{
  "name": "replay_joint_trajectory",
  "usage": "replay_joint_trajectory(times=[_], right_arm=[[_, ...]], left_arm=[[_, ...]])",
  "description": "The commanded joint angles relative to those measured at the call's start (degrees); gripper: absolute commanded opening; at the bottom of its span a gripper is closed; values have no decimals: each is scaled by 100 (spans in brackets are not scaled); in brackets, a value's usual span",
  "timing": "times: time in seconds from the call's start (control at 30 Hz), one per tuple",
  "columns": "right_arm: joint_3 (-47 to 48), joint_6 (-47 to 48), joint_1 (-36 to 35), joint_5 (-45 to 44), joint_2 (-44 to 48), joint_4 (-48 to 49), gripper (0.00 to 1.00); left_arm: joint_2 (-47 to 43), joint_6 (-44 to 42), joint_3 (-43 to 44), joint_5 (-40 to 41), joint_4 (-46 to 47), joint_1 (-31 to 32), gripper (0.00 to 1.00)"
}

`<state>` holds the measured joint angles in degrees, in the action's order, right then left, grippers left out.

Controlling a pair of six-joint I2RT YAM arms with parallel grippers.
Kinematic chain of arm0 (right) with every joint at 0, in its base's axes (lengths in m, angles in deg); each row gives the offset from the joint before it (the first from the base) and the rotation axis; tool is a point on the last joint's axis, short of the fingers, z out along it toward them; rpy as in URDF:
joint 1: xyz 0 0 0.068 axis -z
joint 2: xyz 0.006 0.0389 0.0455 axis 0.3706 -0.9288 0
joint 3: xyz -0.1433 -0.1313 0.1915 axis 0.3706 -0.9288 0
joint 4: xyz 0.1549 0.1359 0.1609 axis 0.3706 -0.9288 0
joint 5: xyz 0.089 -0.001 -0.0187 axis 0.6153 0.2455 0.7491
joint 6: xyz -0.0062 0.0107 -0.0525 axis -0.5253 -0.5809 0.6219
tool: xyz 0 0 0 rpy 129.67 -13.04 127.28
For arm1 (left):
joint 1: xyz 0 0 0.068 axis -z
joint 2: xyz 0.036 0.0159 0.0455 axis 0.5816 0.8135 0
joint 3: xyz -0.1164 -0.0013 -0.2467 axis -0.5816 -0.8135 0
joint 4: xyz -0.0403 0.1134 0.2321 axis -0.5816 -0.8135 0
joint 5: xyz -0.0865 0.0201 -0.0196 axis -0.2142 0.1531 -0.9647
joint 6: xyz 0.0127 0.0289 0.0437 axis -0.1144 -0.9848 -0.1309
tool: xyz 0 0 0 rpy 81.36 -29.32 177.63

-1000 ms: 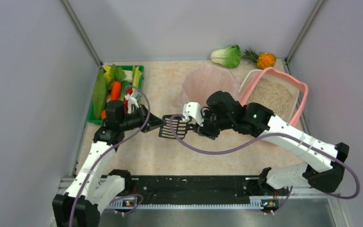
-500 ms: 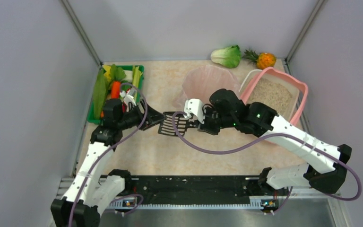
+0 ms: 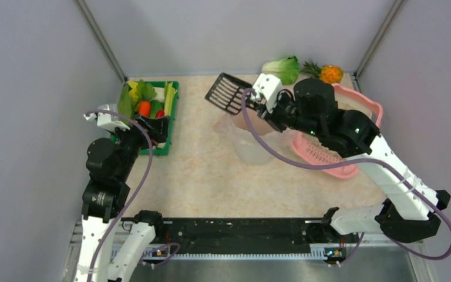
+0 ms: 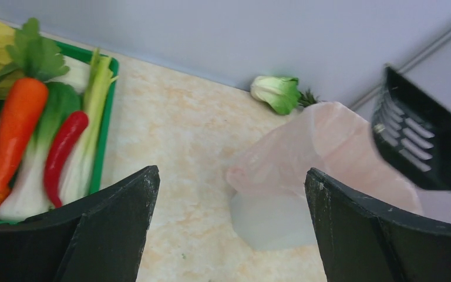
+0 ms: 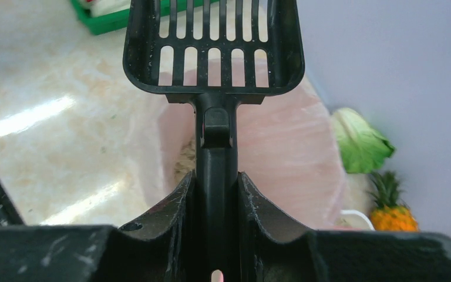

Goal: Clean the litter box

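A black slotted scoop hangs in the air over the white bin with the pink liner. My right gripper is shut on its handle. The pink litter box sits at the back right, mostly hidden under my right arm; its slotted edge strip shows below the arm. My left gripper is open and empty by the green tray, well left of the scoop. Its fingers frame the bin.
A green tray of toy vegetables lies at the left. A bok choy and a small pineapple lie against the back wall. Grey walls close in three sides.
My left gripper opened, let go of the scoop and drew back left to the green tray. My right gripper closed on the handle and carried the scoop up and back over the bin.
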<state>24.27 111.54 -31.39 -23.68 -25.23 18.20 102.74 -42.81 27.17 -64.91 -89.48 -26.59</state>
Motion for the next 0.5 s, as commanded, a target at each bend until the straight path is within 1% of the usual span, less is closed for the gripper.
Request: replay_joint_trajectory(times=[0.0,0.17,0.23,0.4,0.47], right_arm=[[574,-187,470,-807,-28,21,0],[761,-376,1117,-1643,47,-272,0],[874,-562,1416,-2019,28,-493,0],[875,-1077,2349,-2269,62,-1027,0],[828,-1236,2768,-2311,62,-1313,0]], left_arm=[[193,-464,4,675,-137,-27,99],[517,-446,-106,507,49,-27,99],[643,-412,-135,277,150,-26,99],[911,-380,-235,20,367,-6,99],[919,-427,-281,47,397,35,99]])
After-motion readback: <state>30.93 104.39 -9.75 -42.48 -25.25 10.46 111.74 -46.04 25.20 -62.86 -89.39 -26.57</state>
